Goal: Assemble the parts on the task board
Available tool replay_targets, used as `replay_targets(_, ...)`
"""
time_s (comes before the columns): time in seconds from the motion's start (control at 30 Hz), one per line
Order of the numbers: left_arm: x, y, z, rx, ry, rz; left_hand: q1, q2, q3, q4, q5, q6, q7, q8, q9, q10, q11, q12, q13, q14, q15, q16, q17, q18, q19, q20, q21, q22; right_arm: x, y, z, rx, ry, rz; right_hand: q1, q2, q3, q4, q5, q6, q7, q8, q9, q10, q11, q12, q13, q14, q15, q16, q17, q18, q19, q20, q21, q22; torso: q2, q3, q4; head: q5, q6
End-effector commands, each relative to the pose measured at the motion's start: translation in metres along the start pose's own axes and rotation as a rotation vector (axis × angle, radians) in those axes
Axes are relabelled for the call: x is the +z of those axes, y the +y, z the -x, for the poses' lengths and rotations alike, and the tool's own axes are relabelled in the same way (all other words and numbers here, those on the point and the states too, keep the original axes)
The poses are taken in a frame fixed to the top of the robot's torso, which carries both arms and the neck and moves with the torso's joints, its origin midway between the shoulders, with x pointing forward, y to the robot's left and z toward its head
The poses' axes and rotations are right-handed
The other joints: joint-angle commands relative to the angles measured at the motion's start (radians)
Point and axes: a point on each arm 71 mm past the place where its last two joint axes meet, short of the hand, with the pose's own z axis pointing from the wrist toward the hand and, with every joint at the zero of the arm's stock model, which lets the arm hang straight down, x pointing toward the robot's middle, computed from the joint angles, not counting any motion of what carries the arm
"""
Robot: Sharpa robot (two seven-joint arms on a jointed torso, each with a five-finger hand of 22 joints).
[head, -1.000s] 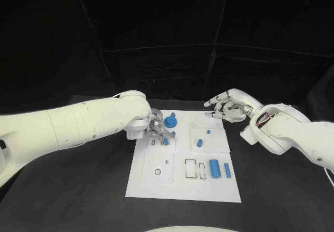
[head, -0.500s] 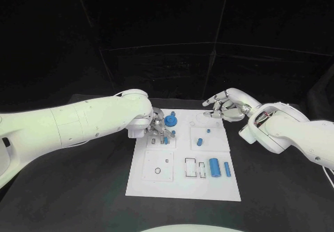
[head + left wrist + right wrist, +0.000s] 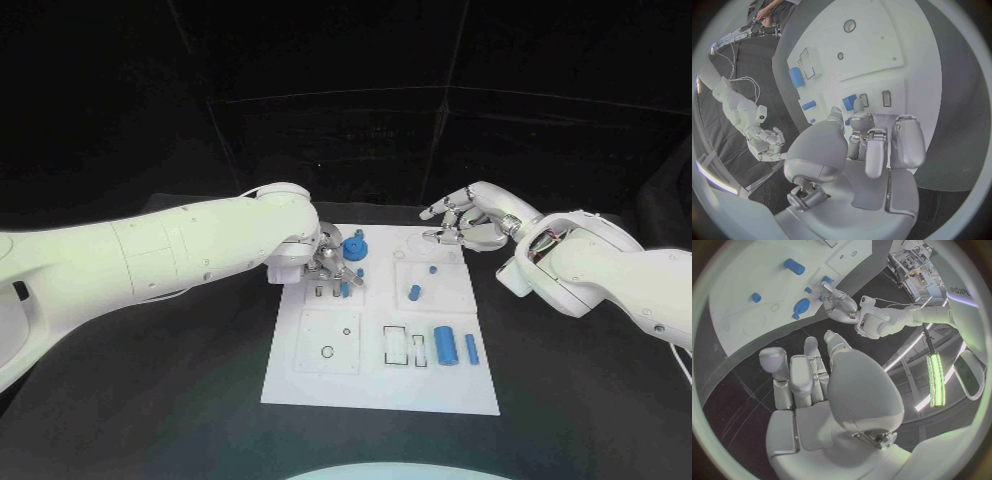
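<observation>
Left hand fingers pinch a blue part over the task board; right hand fingers hover spread.

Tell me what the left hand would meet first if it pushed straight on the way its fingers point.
Likely the small blue part just past the left hand's fingertips, lying on the white board. Whether they already touch is unclear.

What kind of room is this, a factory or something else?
Most likely a robotics lab or test cell: a black table ringed by dark curtains, a white task board with small blue parts, and equipment racks behind.
</observation>
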Motion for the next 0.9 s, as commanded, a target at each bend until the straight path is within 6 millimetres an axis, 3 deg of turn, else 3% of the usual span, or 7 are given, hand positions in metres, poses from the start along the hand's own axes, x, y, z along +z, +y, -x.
replay_targets(0.03, 0.0000, -0.0002, -0.0004, 0.017, 0.013, 0.010, 0.009, 0.000, 0.000, -0.008, -0.001, -0.011, 0.000, 0.005, 0.002, 0.004, -0.004, 0.007, 0.001, 0.104, -0.009, 0.003, 0.263, -0.016, 0.007, -0.002, 0.005, 0.002, 0.0003, 0.0015, 0.0003, -0.006, 0.006, 0.006, 0.012, -0.002, -0.002, 0.004, 0.004, -0.007, 0.000, 0.006, 0.001, -0.005, -0.004, -0.004, -0.002, -0.005, 0.000, -0.007, -0.004, 0.013, -0.008, 0.003, -0.008, -0.003, 0.000, -0.0007, 0.0003, -0.003, -0.001)
replay_targets(0.2, 0.0004, -0.0011, -0.0010, 0.023, 0.021, 0.010, 0.018, 0.000, 0.003, -0.017, -0.001, -0.013, 0.000, 0.010, 0.007, 0.005, -0.005, 0.009, 0.004, 0.104, -0.009, 0.003, 0.263, -0.016, 0.007, -0.002, 0.006, 0.004, 0.0005, 0.0015, 0.0001, -0.006, 0.006, 0.006, 0.012, -0.002, -0.002, 0.004, 0.004, -0.007, 0.000, 0.006, 0.001, -0.005, -0.004, -0.004, -0.002, -0.005, 0.000, -0.007, -0.004, 0.013, -0.008, 0.003, -0.008, -0.003, 0.000, -0.0007, 0.0010, -0.003, -0.003)
replay_targets(0.7, 0.0016, -0.0022, -0.0028, 0.027, 0.025, 0.009, 0.095, 0.006, 0.060, -0.099, -0.001, -0.033, -0.003, 0.029, 0.029, 0.003, -0.008, 0.006, 0.006, 0.104, -0.011, 0.003, 0.263, -0.016, 0.003, -0.004, 0.008, 0.010, 0.0021, 0.0025, -0.0012, -0.005, 0.009, 0.010, 0.013, -0.001, -0.001, 0.004, 0.007, -0.007, 0.000, 0.007, 0.001, -0.006, -0.004, -0.005, -0.003, -0.005, 0.000, -0.009, -0.005, 0.014, -0.009, 0.003, -0.009, -0.005, 0.000, -0.0003, 0.0016, -0.005, -0.006)
replay_targets(0.9, 0.0015, -0.0032, -0.0019, 0.012, 0.005, -0.005, 0.160, 0.036, 0.130, -0.152, 0.000, -0.045, -0.011, 0.026, 0.031, -0.001, -0.015, 0.000, 0.004, 0.104, -0.018, 0.003, 0.263, -0.016, 0.002, -0.009, 0.009, 0.012, 0.0026, 0.0027, -0.0016, -0.005, 0.011, 0.010, 0.014, -0.001, 0.000, 0.004, 0.009, -0.007, 0.000, 0.007, 0.001, -0.006, -0.004, -0.005, -0.004, -0.005, 0.000, -0.010, -0.005, 0.014, -0.009, 0.003, -0.010, -0.005, 0.000, 0.0001, 0.0008, -0.004, -0.007)
